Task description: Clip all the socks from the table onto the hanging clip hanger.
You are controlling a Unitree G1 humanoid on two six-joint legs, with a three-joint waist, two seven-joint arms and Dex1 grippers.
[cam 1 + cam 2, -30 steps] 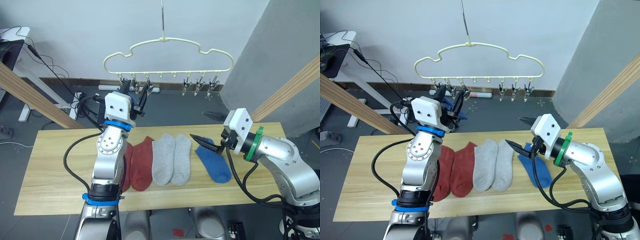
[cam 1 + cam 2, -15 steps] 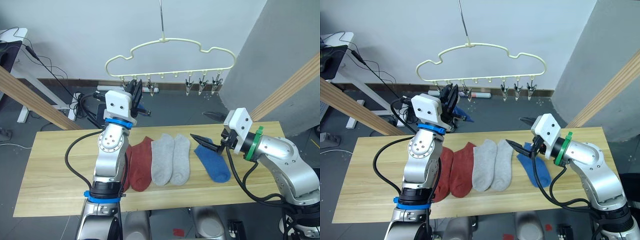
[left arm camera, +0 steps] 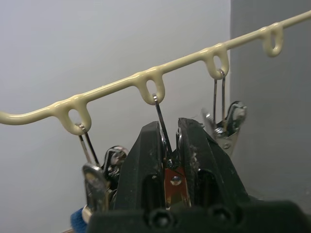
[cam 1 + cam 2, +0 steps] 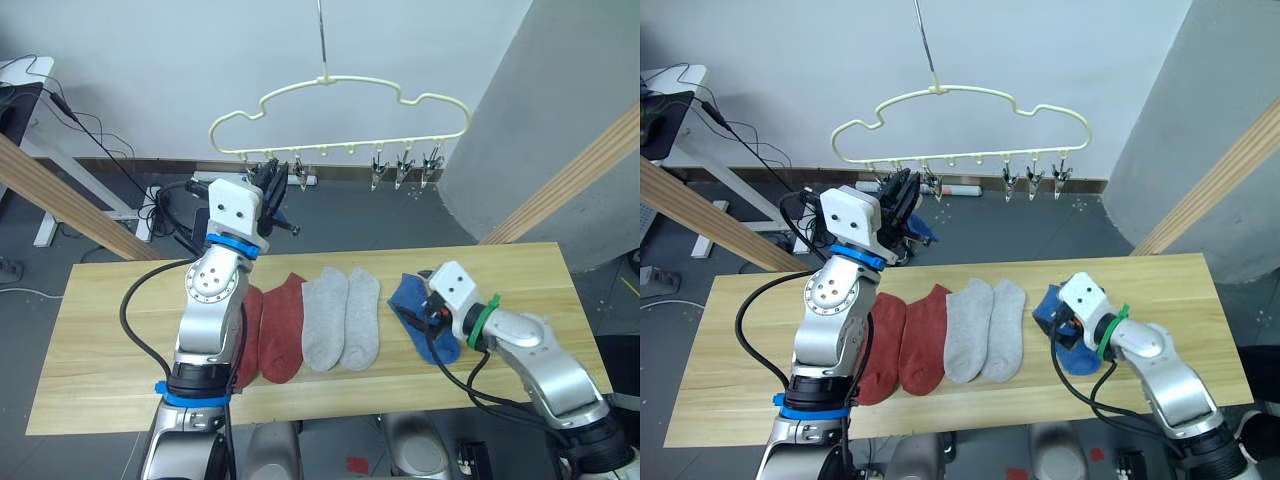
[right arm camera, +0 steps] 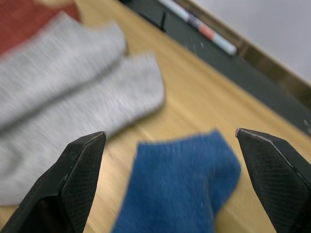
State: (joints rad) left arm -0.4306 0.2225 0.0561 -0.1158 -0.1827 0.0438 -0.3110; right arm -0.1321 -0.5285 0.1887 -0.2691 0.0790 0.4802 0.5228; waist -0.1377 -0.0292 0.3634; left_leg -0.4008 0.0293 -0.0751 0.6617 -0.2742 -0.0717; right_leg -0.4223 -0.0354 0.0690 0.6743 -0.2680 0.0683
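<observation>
The pale-yellow clip hanger (image 4: 330,80) hangs above the table's (image 4: 110,350) far edge. My left gripper (image 4: 270,183) is raised to the hanger's left clips and is shut on one metal clip (image 3: 171,175). A scrap of blue fabric (image 4: 923,228) shows just behind that gripper. Two rust-red socks (image 4: 283,325), two grey socks (image 4: 345,318) and a blue sock (image 4: 428,322) lie in a row on the table. My right gripper (image 5: 170,134) is low over the blue sock (image 5: 180,184), open, one finger on each side of its cuff.
Three more clips (image 4: 405,165) hang free on the hanger's right side. Thick wooden rails slant past the table at the left (image 4: 60,195) and right (image 4: 570,180). Cables (image 4: 160,205) lie on the floor behind the table.
My right gripper has dropped from above the table down onto the blue sock, still open. My left gripper closed on the clip and has stayed there.
</observation>
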